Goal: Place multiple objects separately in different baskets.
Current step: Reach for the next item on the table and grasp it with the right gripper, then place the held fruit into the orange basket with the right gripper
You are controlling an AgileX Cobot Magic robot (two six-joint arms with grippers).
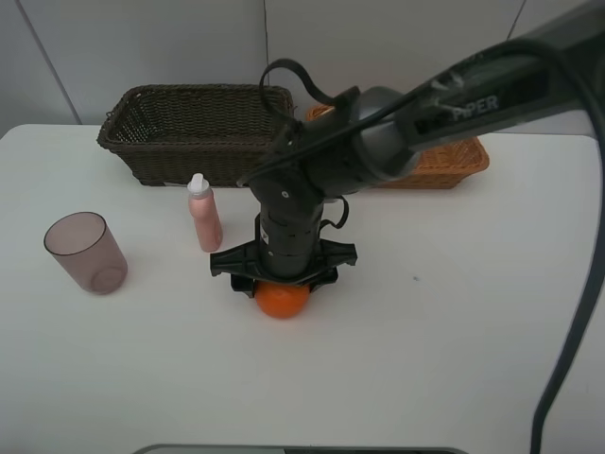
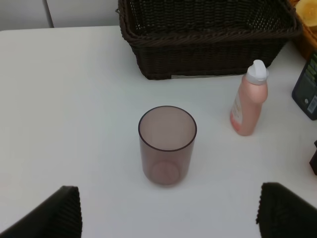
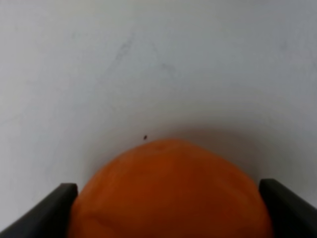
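With right gripper [image 3: 168,210] clamped squarely on orange [image 1: 284,301], lift straight, then carry toward tan basket [image 1: 454,163] at two o'clock; left gripper [image 2: 168,213] spread wide.

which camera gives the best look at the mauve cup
The left wrist view: the mauve cup stands upright mid-picture, close and unblocked, its open rim plain to see. The exterior high view shows the cup smaller, off to the left. The right wrist view does not show it.
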